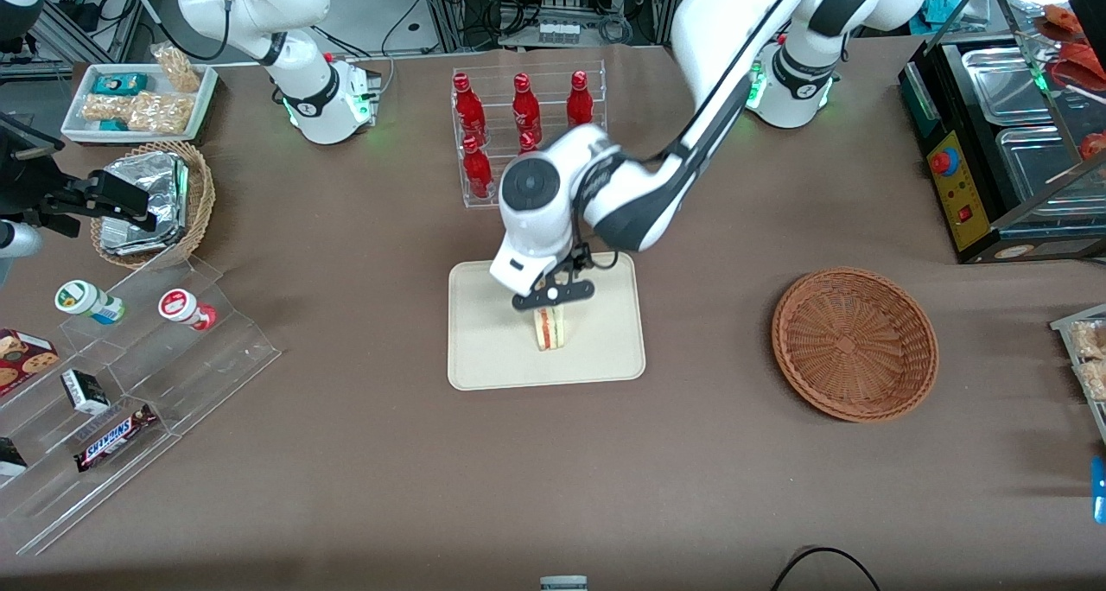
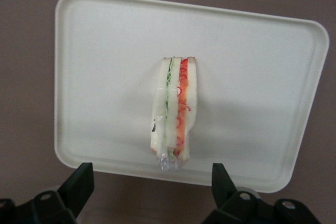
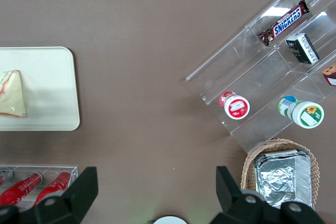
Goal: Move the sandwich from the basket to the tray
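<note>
Moving high above the sandwich [image 2: 174, 109], the gripper [image 2: 152, 179] has its fingers spread apart, gripping nothing. The sandwich stands on edge on the tray [image 1: 484, 358] (basket [image 1: 854, 343] now holds nothing). Placement looks done; the gripper has already lifted away.

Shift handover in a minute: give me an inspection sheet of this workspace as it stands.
Surface: brown table, no spills seen.
Job's things: sandwich stands on edge on the tray; basket is empty, toward the working arm's end.
Clutter: red bottles in a clear rack; foil packets in a tan basket; acrylic steps with snacks; white snack tray; food warmer.
Grippers: left hand directly above the sandwich, fingers open, clear of it.
Cables: black loop at the table edge nearest the camera.
Surroundings: wiring and equipment past the table.
</note>
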{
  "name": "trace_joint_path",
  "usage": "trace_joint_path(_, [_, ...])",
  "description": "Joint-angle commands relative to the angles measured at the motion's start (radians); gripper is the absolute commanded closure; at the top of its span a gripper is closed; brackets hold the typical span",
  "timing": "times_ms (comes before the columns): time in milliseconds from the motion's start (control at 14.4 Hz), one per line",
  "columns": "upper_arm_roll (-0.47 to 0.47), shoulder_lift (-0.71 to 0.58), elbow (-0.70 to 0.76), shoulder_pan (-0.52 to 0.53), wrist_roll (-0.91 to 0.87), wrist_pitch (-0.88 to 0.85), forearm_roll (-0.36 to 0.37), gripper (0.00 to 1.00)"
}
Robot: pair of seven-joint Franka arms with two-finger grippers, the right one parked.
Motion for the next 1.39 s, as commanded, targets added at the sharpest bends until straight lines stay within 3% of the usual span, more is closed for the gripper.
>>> trace_joint_path(0, [0.010,-0.122,-0.074,0.056,-0.002,-0.097,0.003,0.00])
trace_joint_path(209, [0.009,-0.162,-0.114,0.140,0.036,-0.166,0.005,0.00])
trace_joint_path(696, [0.009,-0.404,-0.402,0.377,0.433,-0.166,0.003,0.00])
trace_joint_path(1183, [0.009,-0.567,-0.461,0.588,0.783,-0.298,-0.010,0.00])
trace_joint_path(1322, [0.004,-0.610,-0.456,0.650,0.878,-0.332,-0.044,0.00])
